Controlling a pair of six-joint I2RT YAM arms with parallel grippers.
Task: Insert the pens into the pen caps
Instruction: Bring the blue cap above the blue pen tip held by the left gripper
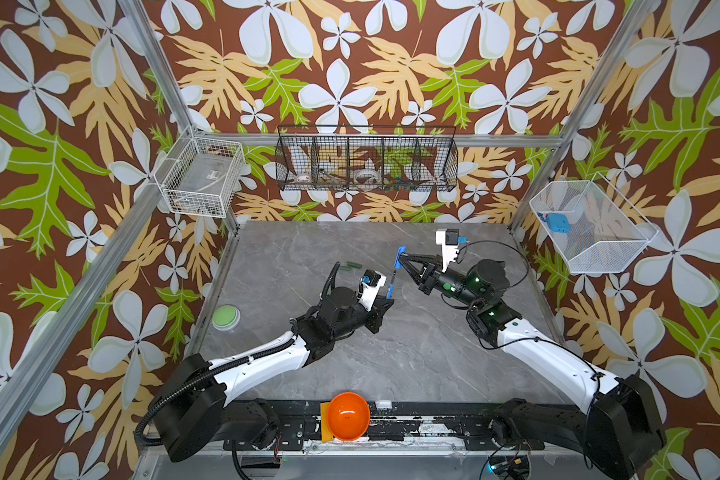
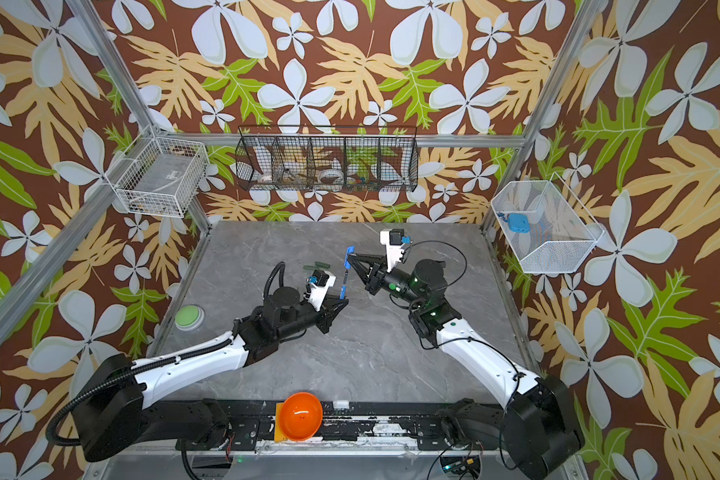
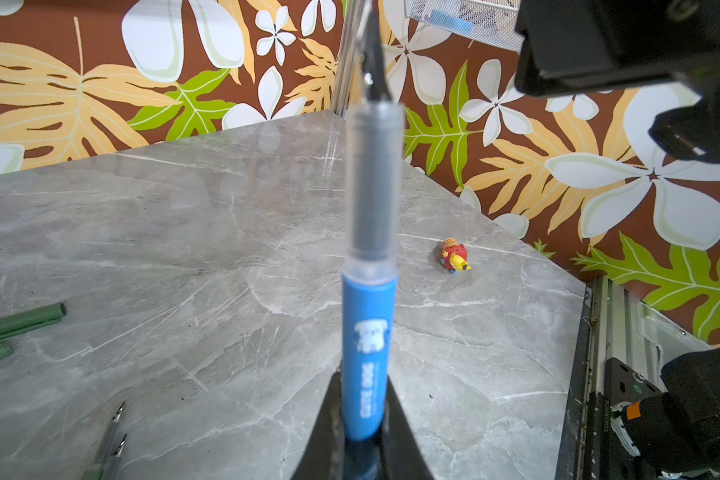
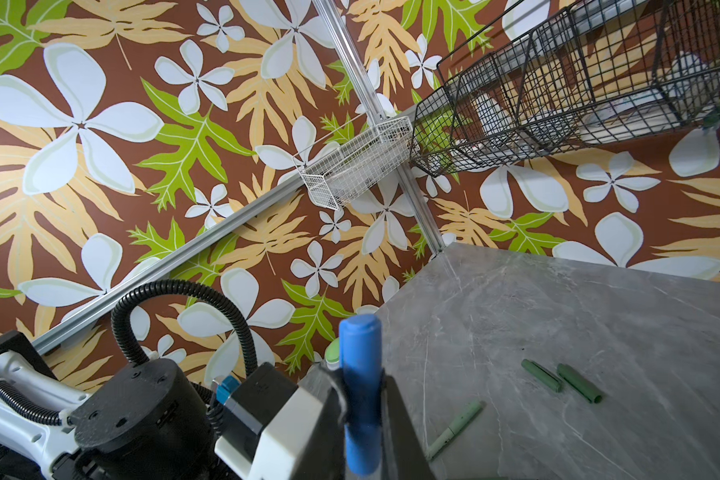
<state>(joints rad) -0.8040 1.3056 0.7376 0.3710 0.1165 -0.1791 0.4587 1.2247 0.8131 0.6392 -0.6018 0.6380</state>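
1. Scanning both top views: the left claw point(image 1: 388, 298) is clamped tight on the blue pen point(image 1: 390, 284) near its back end, with the dark tip aimed toward the right claw point(image 1: 402, 258). The right claw pinches the blue cap point(image 1: 400, 251) crosswise at its fingertips. Pen tip and cap hang near each other above the counter point(image 1: 412, 353), a small gap between them, not yet mated. Two dark green caps point(image 1: 352, 266) lie on the counter to the left of the pen in these views.
2. Left wrist view: the blue pen point(image 3: 366, 332) runs straight out from between the closed jaws, clear grip section and dark point leading. The blue cap is not in this frame. The dark green caps point(image 3: 17, 321) and the points of two loose pens point(image 3: 115, 432) lie to one side on the counter. A small toy figure point(image 3: 456, 255) lies farther out.
3. Right wrist view: the blue cap point(image 4: 360, 374) is gripped around its middle, jaws closed onto it, rounded end sticking out past the claw. Its other end sits hidden close to the lens, so which end is open cannot be told. A pale green pen point(image 4: 458, 424) lies on the counter beyond.
4. Step in hand, as judged: bringing the pen point into the cap mouth.
   - Doing it well likely means lining up the two axes first, since the cap looks slightly angled against the pen from above.
   - The gap should then be closed slowly along the pen's length.
   - The grip sits far from the tip, so the tip may wander.
   - A sideways touch could tilt the cap within its pinch.
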